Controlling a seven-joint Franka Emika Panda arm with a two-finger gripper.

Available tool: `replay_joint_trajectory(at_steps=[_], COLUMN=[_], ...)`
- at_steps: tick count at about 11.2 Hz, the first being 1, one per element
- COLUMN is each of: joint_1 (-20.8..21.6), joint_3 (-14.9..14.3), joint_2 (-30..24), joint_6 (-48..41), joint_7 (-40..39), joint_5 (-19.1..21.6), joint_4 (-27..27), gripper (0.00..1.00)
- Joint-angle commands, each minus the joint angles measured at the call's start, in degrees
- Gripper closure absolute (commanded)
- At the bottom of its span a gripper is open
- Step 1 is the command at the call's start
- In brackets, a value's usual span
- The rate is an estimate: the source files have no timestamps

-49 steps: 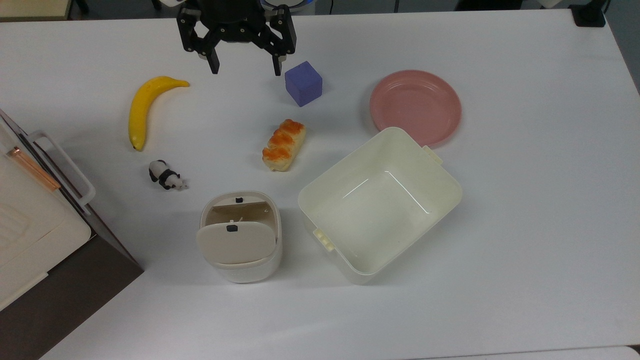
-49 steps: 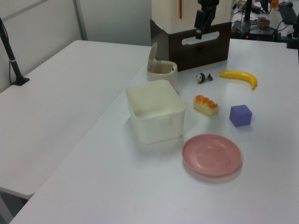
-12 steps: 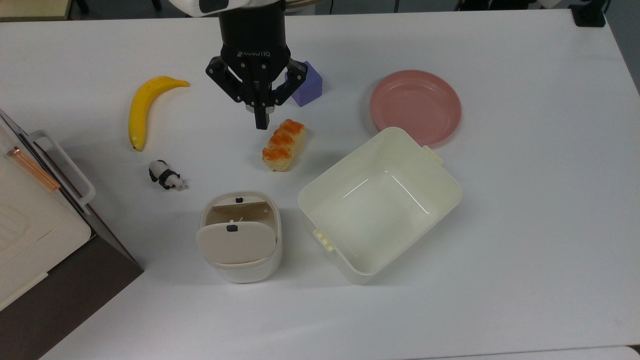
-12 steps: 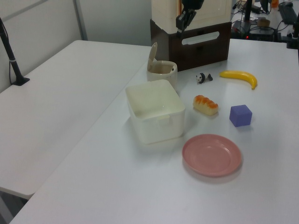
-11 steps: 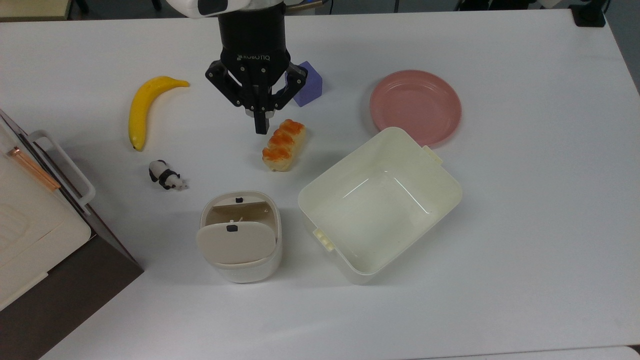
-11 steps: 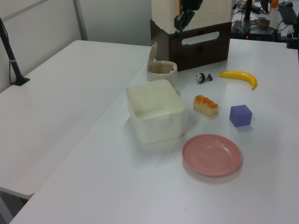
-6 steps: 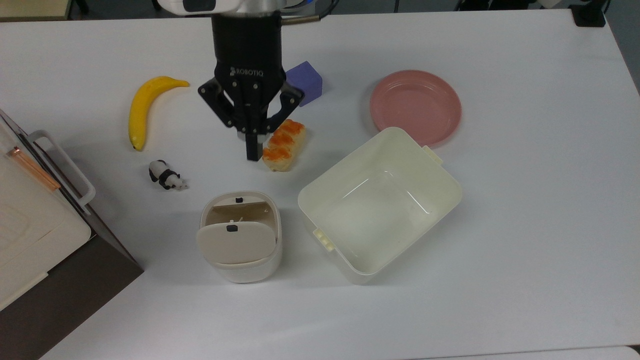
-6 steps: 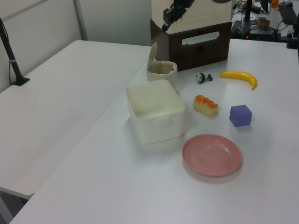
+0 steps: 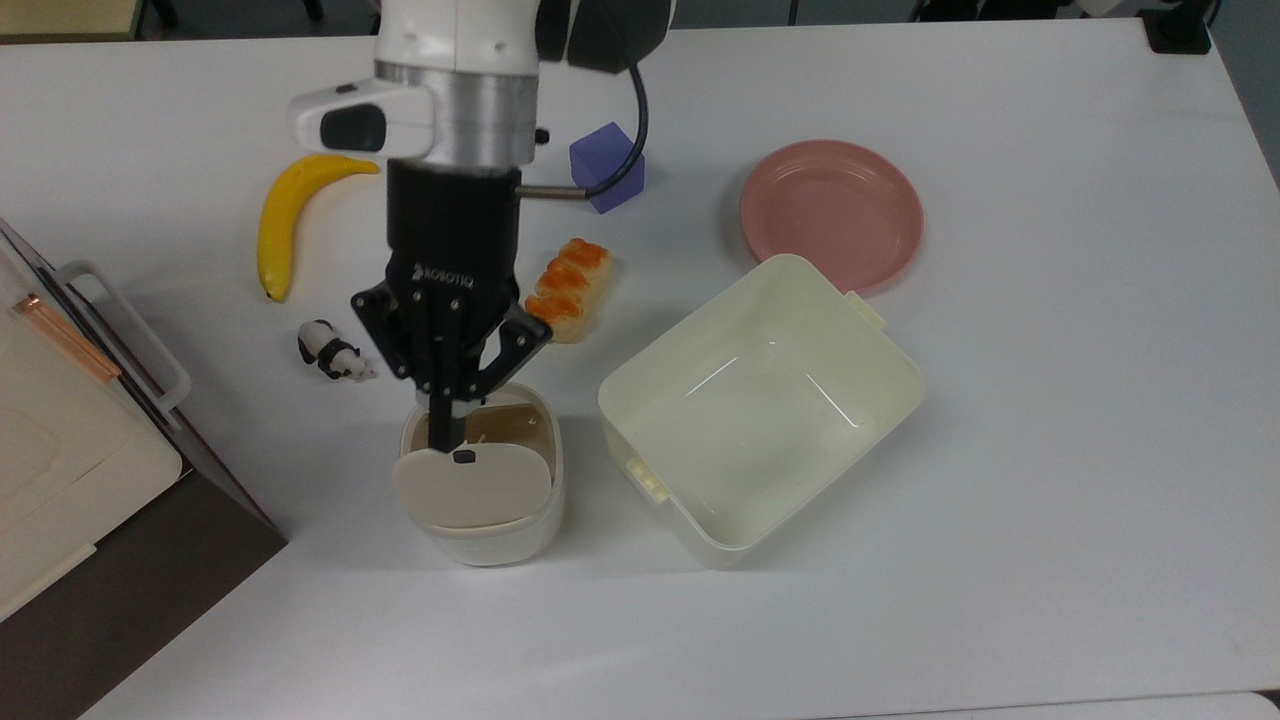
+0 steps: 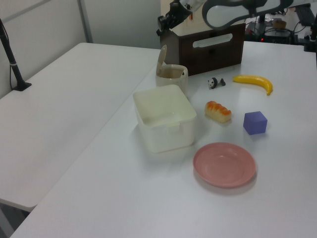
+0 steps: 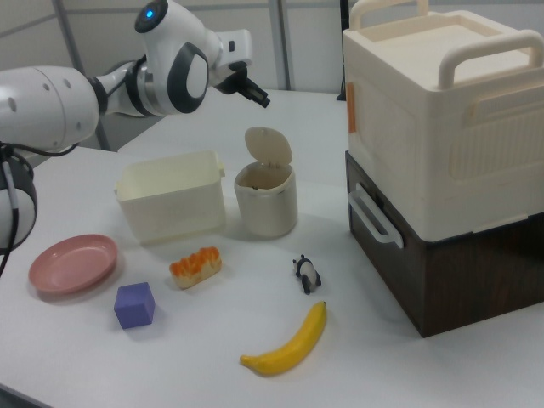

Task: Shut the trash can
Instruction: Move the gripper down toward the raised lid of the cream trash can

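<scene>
The trash can [image 9: 500, 530] is a small cream bin on the white table, in front of the toy panda in the top view. Its beige lid [image 9: 472, 487] with a black button stands raised on its hinge, and the tan inside shows. My gripper [image 9: 440, 432] is shut with nothing in it, and in the top view it hangs over the bin's open mouth. In the right view the gripper [image 11: 260, 99] is in the air a little above the upright lid [image 11: 269, 146], apart from it. The left view has the gripper [image 10: 162, 21] well above the trash can [image 10: 172, 77].
A larger lidless cream tub [image 9: 880, 390] stands right beside the bin. A bread roll [image 9: 567, 290], a purple cube [image 9: 607, 165], a pink plate [image 9: 830, 212], a banana [image 9: 285, 215] and a toy panda [image 9: 330, 351] lie around. A brown and cream box unit [image 9: 70, 470] sits at the top view's left edge.
The gripper went from open to shut. It then travelled from the table's far edge, past the bread roll, to above the trash can. The lid has not moved.
</scene>
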Motion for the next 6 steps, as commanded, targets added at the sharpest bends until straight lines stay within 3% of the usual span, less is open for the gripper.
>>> replay_joint_trajectory(at_steps=[1, 6], joint_1=[-0.2, -0.2], joint_3=[-0.3, 0.0], joint_2=[2.3, 2.6], joint_6=[0.4, -0.7], joint_7=[2.2, 2.0], joint_5=[-2.1, -5.1], joint_4=[2.8, -0.4], gripper=[1.0, 1.0])
